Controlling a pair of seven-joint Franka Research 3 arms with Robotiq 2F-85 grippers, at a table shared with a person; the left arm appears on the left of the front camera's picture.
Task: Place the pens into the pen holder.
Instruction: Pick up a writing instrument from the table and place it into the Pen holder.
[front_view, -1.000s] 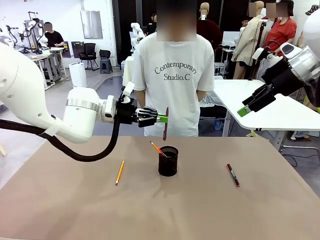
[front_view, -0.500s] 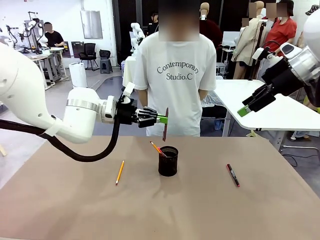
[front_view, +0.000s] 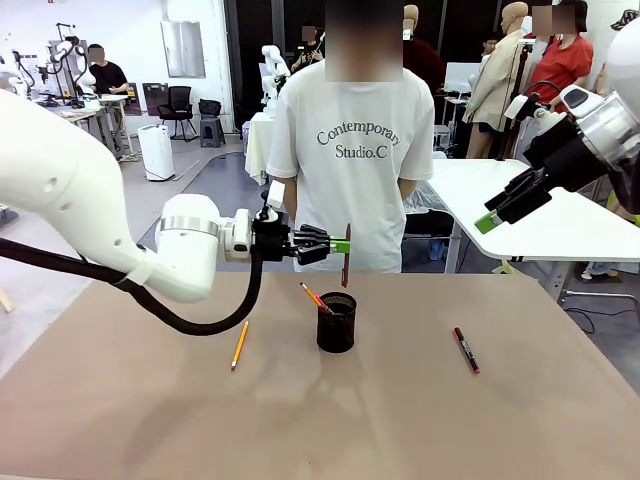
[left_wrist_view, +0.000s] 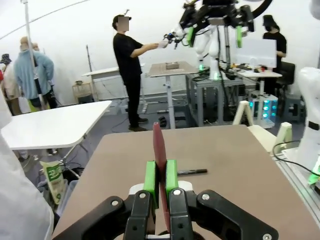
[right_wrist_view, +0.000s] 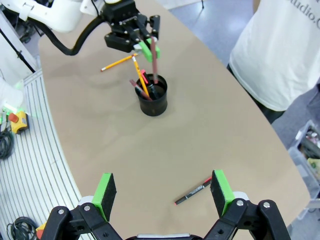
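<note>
Left jaws (front_view: 343, 246) are clamped on the dark red pen (front_view: 346, 255), green pads tight on both sides of it in the left wrist view (left_wrist_view: 161, 177). The pen (left_wrist_view: 159, 150) is upright and gripped around mid-length. Its lower part is visible between the fingers there.

From the front, the pen's lower end sits just above the rim of the pen holder (front_view: 337, 322), not touching it. In the right wrist view the pen (right_wrist_view: 154, 62) overlaps the holder's mouth (right_wrist_view: 153, 97). We can't tell from that angle whether the tip is inside.

Right jaws (right_wrist_view: 163, 190) are spread wide with nothing between the pads. From the front, the right gripper (front_view: 487, 222) is raised off to the right, well apart from the holder. We make out one green pad clearly, and the arm is cut off by the frame edge.

In the holder, a yellow pencil (front_view: 316, 298) leans out to the left. The right wrist view shows it (right_wrist_view: 141, 80) with a red-tipped stick beside it. The interior is too dark for us to count what it holds.

Loose on the worktop (front_view: 150, 420):
- A second pencil (front_view: 239, 345) lies left of the holder.
- A black marker with red ends (front_view: 465, 350) lies to the right, well apart from it.

A person in a white T-shirt (front_view: 350, 150) stands at the far edge, hands hidden behind the back.
</note>
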